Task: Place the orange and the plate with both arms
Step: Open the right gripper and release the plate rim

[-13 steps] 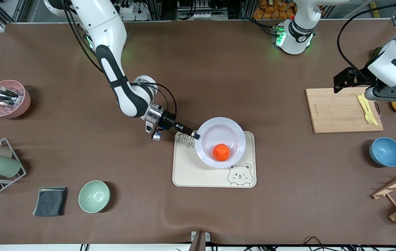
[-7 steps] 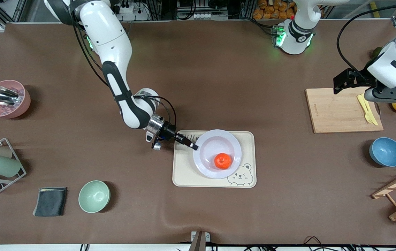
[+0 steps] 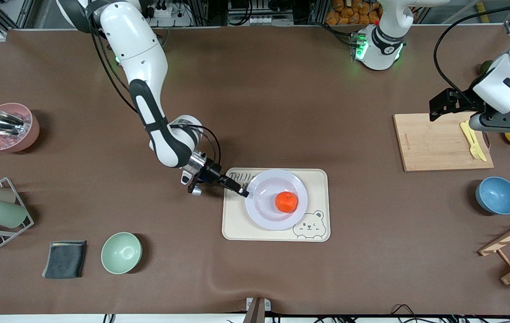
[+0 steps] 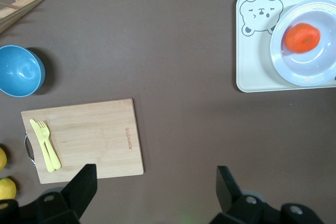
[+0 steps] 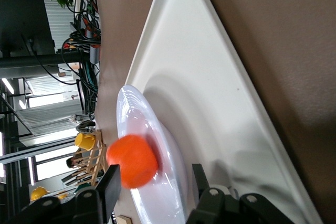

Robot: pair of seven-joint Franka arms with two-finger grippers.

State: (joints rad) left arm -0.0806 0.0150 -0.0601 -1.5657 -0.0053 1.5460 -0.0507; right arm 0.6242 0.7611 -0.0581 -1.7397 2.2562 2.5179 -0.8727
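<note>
A: Tray [image 3: 237,226], plate?
B: Plate [image 3: 261,208] flat on tray; orange [image 3: 286,202] in it, toward L-arm end.
A: Grippers?
B: R gripper [image 3: 245,193] opening at plate rim, toward R-arm end; L gripper [image 4: 152,187] waits spread wide over cutting board [image 3: 434,143].

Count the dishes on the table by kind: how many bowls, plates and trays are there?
Bowls: 3, pink, green, blue.
Plates: 1, the plate carrying the orange.
Trays: 1, the bear tray.
Total: 5.
</note>
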